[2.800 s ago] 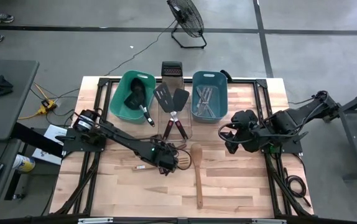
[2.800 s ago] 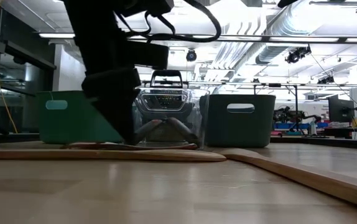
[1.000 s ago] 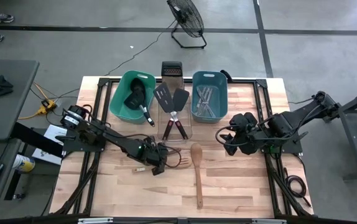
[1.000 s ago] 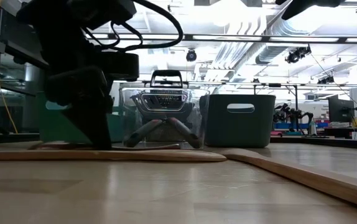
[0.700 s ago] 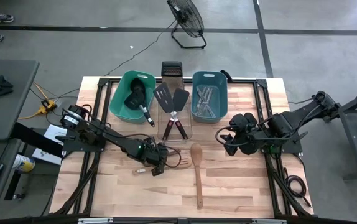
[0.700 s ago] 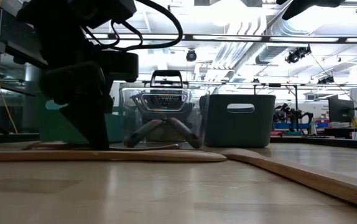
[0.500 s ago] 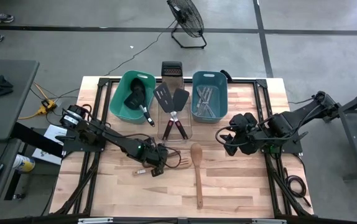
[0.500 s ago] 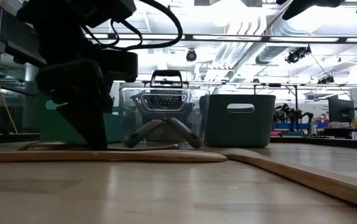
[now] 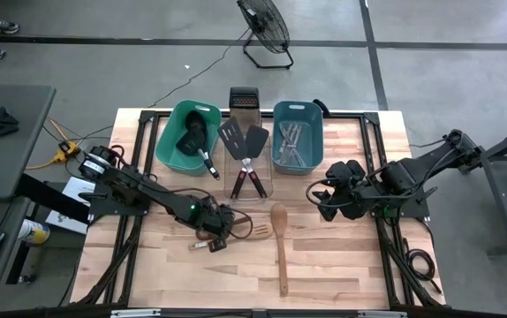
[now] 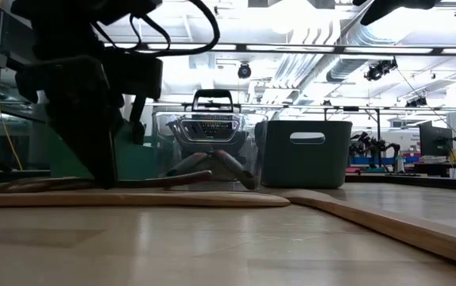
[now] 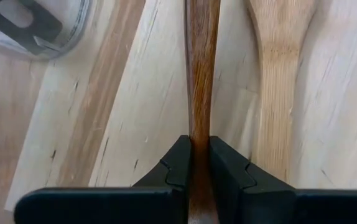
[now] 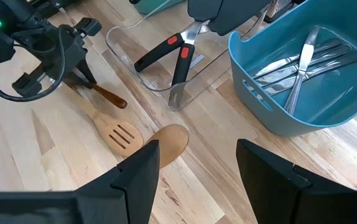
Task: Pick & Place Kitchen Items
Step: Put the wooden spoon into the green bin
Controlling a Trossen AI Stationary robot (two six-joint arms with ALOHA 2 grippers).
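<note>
My left gripper (image 9: pixel 213 237) is down at the table's middle left, shut on a dark brown wooden utensil handle (image 11: pixel 201 68). It also shows in the right wrist view (image 12: pixel 79 74) and the low view (image 10: pixel 105 179). A light slotted wooden spatula (image 9: pixel 255 230) and a long wooden spoon (image 9: pixel 280 243) lie flat on the table beside it. My right gripper (image 12: pixel 197 180) is open and empty, hovering at the table's right (image 9: pixel 324 201), right of the spoon. My left gripper pinches the dark handle (image 11: pixel 201 124) between its two fingers, some way back from the rounded free end (image 12: pixel 115 101). The fingers slant down from the table's left, and the handle runs on forward between them. The free end (image 10: pixel 204 173) is tilted up off the table; the other end is hidden by the gripper.
At the table's far side stand a teal tub (image 9: pixel 172 146) with black utensils, a clear tub (image 9: pixel 267 181) with two red-handled turners, and a blue tub (image 9: pixel 317 141) with silver knives. A steel box grater (image 9: pixel 244 97) stands behind the clear tub.
My left gripper has gone a little toward the table's left edge and has closed on the dark handle. The handle has come along with it, and its free end, which lay flat, now stands tilted up. The spatula and spoon have stayed where they were.
</note>
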